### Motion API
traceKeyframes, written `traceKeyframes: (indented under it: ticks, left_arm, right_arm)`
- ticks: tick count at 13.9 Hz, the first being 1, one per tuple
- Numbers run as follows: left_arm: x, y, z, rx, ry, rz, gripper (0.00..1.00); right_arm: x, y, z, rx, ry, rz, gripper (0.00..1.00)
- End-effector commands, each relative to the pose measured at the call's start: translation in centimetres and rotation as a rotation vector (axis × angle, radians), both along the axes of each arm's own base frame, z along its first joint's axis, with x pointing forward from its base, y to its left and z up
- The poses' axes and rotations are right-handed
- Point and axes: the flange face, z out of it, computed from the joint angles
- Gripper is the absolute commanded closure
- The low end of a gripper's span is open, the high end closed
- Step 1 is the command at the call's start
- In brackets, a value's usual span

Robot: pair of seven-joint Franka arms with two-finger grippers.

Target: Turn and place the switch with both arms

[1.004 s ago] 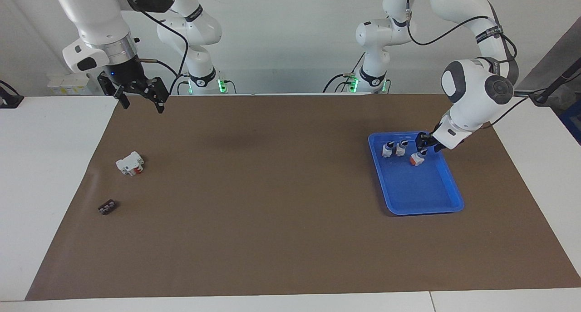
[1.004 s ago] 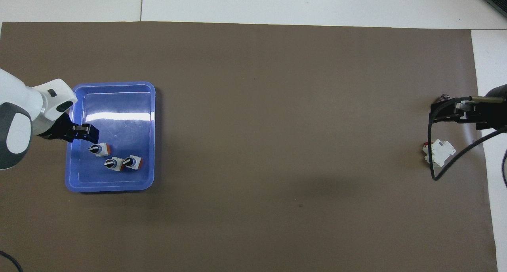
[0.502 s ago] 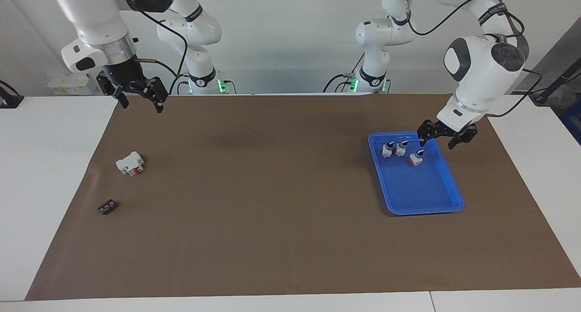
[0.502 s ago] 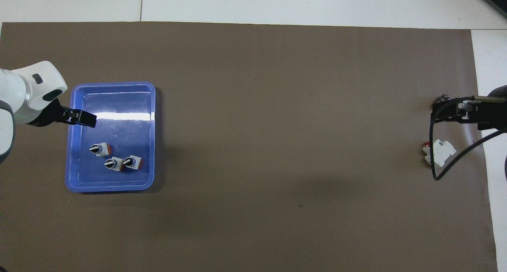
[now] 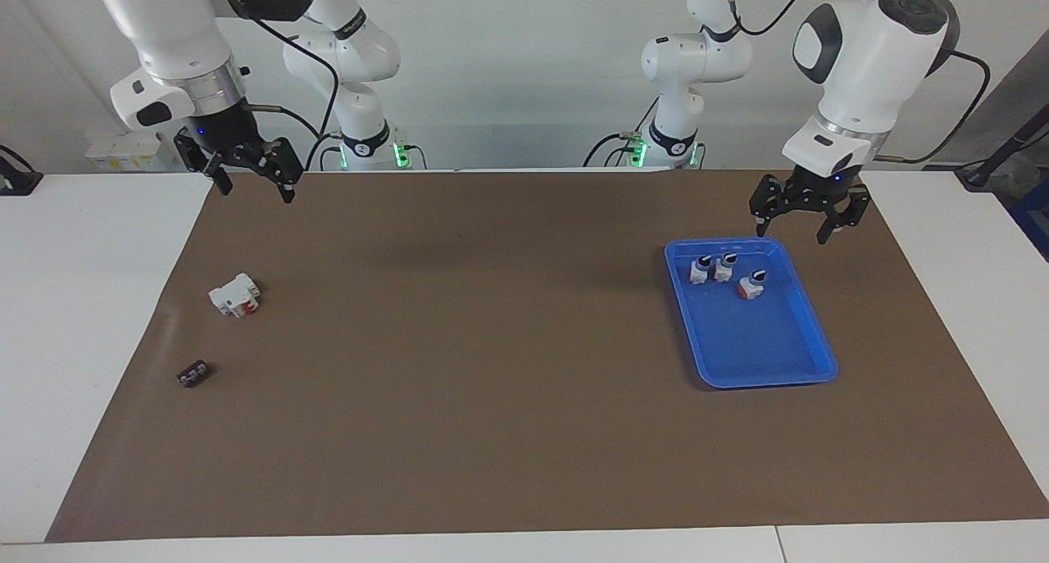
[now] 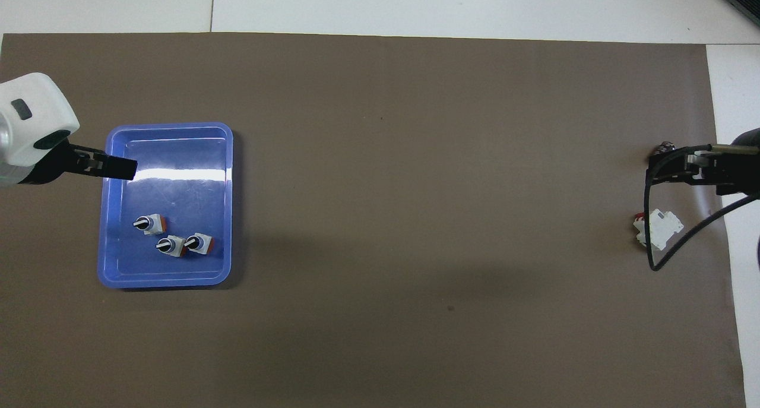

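From across the table, my left gripper [image 5: 802, 220] hangs in the air above the tray's [image 5: 807, 308] robot-side rim, fingers spread, holding nothing. The switch [image 5: 749, 284] stands in the tray beside two others [image 5: 710, 269] – apart from my fingers. My right gripper [image 5: 252, 176] waits over the mat's edge, spread and empty; a white breaker [image 5: 234, 294] and a small black part [image 5: 193, 374] lie farther out.

From overhead, only one dark finger [image 6: 114, 168] of my left gripper shows, over the tray's wall [image 6: 107, 218] – its spread is hidden here. The switch [image 6: 148, 224] shows its knob. The black part is partly hidden.
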Motion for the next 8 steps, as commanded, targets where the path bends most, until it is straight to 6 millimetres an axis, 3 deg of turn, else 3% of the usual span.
traceKeyframes:
  ticks: [1,4,8]
  left_arm:
    - [0.5,-0.8,3.4,0.006,0.005,-0.016,0.0]
    - [0.8,-0.5,6.9,0.005,0.007,-0.011,0.0]
    - [0.4,-0.6,7.7,0.01,0.023,-0.015,0.0]
  right_arm:
    - [-0.4,0.0,0.4,0.019,-0.002,-0.003,0.0]
    - [-0.4,0.0,0.4,0.019,-0.002,-0.003,0.0]
    - [-0.4,-0.1,0.4,0.019,-0.002,-0.005,0.0]
